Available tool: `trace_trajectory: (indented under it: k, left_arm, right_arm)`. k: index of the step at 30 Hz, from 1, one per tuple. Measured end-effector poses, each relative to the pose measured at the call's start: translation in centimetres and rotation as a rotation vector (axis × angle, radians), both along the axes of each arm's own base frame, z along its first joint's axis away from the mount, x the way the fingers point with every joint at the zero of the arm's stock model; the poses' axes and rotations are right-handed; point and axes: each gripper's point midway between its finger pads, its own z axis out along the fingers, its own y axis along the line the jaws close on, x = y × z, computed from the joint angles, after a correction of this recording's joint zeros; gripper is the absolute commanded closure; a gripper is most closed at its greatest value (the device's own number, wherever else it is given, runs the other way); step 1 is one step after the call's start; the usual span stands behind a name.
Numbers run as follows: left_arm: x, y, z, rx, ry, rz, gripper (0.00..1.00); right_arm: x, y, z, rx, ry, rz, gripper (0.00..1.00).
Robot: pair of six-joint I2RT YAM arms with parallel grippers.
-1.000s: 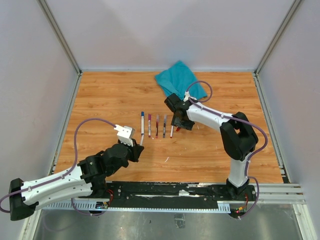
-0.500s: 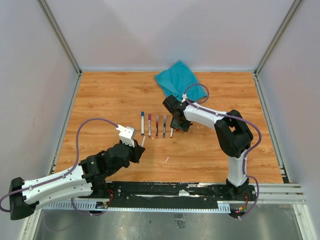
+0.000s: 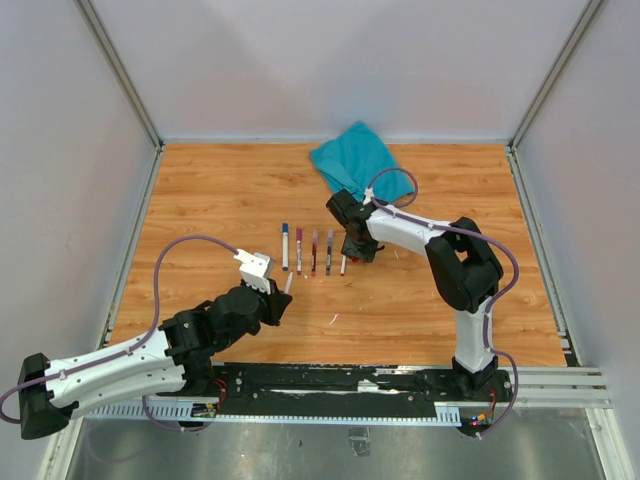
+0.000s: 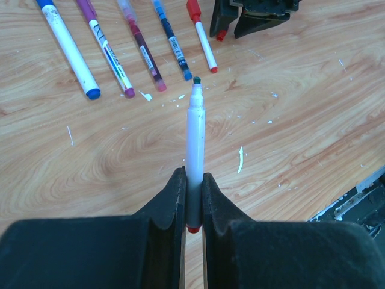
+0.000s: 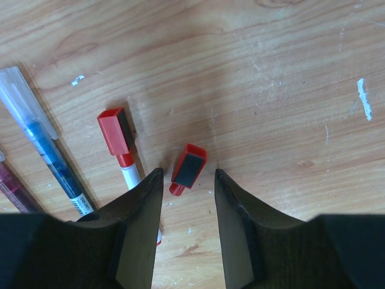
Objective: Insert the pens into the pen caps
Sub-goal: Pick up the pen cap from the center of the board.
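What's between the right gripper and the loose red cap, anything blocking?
Nothing visible. The red cap lies between the open fingers of the right gripper. A red-capped pen lies close beside one finger, outside the gap, so it could get nudged.

Lying on the table [image 3: 200, 200], a row of pens [image 3: 314, 252], with a cap [image 5: 188, 167] just right of the rightmost, a cloth [image 3: 358, 160] behind; another pen [image 4: 195, 129] before it is held up in the left gripper.
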Motion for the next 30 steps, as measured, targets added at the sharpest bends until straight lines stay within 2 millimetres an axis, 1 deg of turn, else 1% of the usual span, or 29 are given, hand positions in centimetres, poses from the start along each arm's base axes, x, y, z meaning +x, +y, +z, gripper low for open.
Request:
trace_trajectory:
  k: [7,11,17,18,19,20,24,28,30]
  left_arm:
    - [0.0,0.0,0.0,0.0,0.0,0.0,1.0]
    - [0.0,0.0,0.0,0.0,0.0,0.0,1.0]
    - [0.0,0.0,0.0,-0.002,-0.001,0.0,1.0]
    - [0.0,0.0,0.0,-0.002,-0.001,0.001,0.99]
    - [0.0,0.0,0.0,-0.002,-0.001,0.001,1.0]
    - [0.0,0.0,0.0,-0.002,-0.001,0.001,1.0]
    - [0.0,0.0,0.0,-0.003,0.0,0.001,1.0]
    - [0.0,0.0,0.1,-0.005,0.001,0.002,0.99]
    - [0.0,0.0,0.1,-0.007,0.002,0.003,0.99]
  right_arm:
    - [0.4,0.1,-0.2,0.019,0.001,-0.003,0.63]
    - [0.5,0.2,-0.2,0.023,0.0,0.001,0.67]
    - [0.7,0.3,-0.1,0.027,-0.006,0.008,0.78]
    - [0.7,0.4,-0.1,0.028,-0.008,0.014,0.81]
    - [0.8,0.4,-0.1,0.029,-0.009,0.023,0.87]
    - [0.8,0.5,-0.1,0.032,-0.009,0.033,0.91]
    - [0.8,0.5,-0.2,0.036,-0.012,0.097,0.99]
    - [0.4,0.7,-0.1,0.065,-0.023,0.168,0.99]
    - [-0.2,0.7,-0.1,0.086,-0.024,0.218,0.99]
